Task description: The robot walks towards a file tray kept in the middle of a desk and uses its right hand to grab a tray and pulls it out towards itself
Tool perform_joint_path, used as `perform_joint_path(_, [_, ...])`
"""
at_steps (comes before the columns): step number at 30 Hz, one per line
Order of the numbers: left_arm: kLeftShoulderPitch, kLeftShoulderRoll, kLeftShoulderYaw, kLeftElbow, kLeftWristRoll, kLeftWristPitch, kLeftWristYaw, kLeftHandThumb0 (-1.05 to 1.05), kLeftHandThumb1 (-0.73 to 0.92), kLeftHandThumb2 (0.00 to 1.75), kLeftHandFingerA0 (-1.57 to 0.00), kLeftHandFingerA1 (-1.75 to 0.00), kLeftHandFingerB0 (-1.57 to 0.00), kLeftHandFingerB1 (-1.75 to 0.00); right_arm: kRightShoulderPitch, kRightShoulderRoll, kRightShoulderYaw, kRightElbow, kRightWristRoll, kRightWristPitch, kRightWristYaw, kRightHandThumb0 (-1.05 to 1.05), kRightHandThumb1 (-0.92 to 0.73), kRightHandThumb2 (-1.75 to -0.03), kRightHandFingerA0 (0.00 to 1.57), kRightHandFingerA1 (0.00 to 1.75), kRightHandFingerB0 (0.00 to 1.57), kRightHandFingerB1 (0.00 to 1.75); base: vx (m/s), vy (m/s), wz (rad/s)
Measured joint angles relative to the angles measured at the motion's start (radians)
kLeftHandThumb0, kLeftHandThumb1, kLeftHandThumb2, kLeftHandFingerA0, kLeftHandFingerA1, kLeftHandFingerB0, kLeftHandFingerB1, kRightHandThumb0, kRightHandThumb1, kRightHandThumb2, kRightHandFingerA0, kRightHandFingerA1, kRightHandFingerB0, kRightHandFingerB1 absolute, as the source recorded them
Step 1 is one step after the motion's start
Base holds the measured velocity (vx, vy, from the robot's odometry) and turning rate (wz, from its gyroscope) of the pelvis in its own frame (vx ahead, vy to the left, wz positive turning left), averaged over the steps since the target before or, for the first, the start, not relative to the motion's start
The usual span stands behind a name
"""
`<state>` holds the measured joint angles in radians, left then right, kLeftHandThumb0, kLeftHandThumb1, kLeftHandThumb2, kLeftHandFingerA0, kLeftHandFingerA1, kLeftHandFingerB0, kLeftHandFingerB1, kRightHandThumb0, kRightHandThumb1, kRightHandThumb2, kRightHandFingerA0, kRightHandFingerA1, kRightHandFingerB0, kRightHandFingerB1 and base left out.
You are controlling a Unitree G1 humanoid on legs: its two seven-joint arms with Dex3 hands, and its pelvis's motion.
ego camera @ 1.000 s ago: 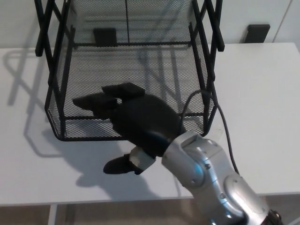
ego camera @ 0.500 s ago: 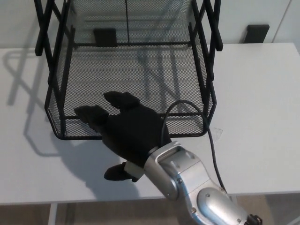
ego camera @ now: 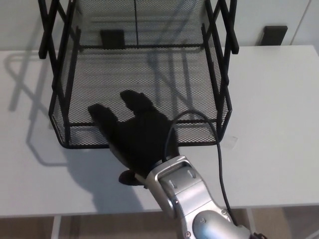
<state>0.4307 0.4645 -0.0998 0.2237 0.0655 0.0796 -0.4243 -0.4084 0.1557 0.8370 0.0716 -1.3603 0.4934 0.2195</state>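
One black mesh tray (ego camera: 144, 74) sits on the white desk (ego camera: 274, 114), reaching away from the right hand (ego camera: 137, 137) toward the far edge of the desk. The hand lies over the tray's near front wall (ego camera: 199, 133): two thick fingers (ego camera: 132, 99) stretch in the air over the rim and the mesh floor inside, spread a little apart, while the thumb (ego camera: 128, 177) pokes out below the palm on the desk side of the wall. The hand does not clamp the wall. Black upright posts (ego camera: 62, 59) rise beyond the fingers on both sides of the tray. A black cable (ego camera: 219, 164) loops from the wrist past the silver forearm (ego camera: 192, 204) on the right.
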Motion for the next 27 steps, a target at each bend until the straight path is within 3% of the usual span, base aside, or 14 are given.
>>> perform_joint_path(3, [0.0, 0.019, -0.008, -0.002, 0.013, -0.001, 0.001, -0.46, 0.58, 0.58, -0.52, -0.38, -0.32, -0.32, 0.0, 0.001, 0.0, 0.03, -0.042, 0.034, -0.024, -0.7, -0.43, -0.78, 0.0, 0.16, 0.03, 0.25, 0.0, 0.0, 0.0])
perform_joint_path(4, [-0.001, 0.025, -0.011, -0.002, 0.019, -0.006, 0.002, -0.46, 0.58, 0.58, -0.53, -0.38, -0.32, -0.32, 0.0, 0.001, -0.001, 0.041, -0.057, 0.046, -0.035, -0.72, -0.45, -0.79, 0.0, 0.13, 0.1, 0.26, 0.0, 0.0, 0.0])
perform_joint_path(7, [0.0, 0.044, -0.021, -0.003, 0.038, -0.029, 0.004, -0.47, 0.58, 0.58, -0.55, -0.38, -0.33, -0.33, 0.001, 0.001, -0.009, 0.06, -0.097, 0.08, -0.065, -0.68, -0.39, -0.82, 0.0, 0.25, 0.0, 0.29, 0.0, 0.0, 0.0])
perform_joint_path(25, [-0.015, 0.057, -0.036, 0.016, 0.058, -0.075, 0.002, -0.47, 0.57, 0.57, -0.56, -0.38, -0.31, -0.32, 0.062, 0.016, -0.03, 0.089, -0.134, 0.146, -0.13, -0.72, -0.43, -0.82, 0.0, 0.21, 0.0, 0.33, 0.0, 0.0, 0.0])
perform_joint_path(26, [-0.016, 0.058, -0.036, 0.017, 0.059, -0.076, 0.001, -0.47, 0.57, 0.57, -0.56, -0.38, -0.31, -0.32, 0.073, 0.019, -0.027, 0.084, -0.134, 0.148, -0.133, -0.64, -0.38, -0.82, 0.0, 0.3, 0.05, 0.4, 0.0, 0.0, 0.0])
perform_joint_path(27, [-0.017, 0.058, -0.036, 0.019, 0.059, -0.078, 0.0, -0.48, 0.57, 0.57, -0.56, -0.38, -0.31, -0.32, 0.081, 0.02, -0.024, 0.079, -0.134, 0.149, -0.136, -0.7, -0.49, -0.56, 0.0, 0.41, 0.09, 0.35, 0.0, 0.0, 0.0])
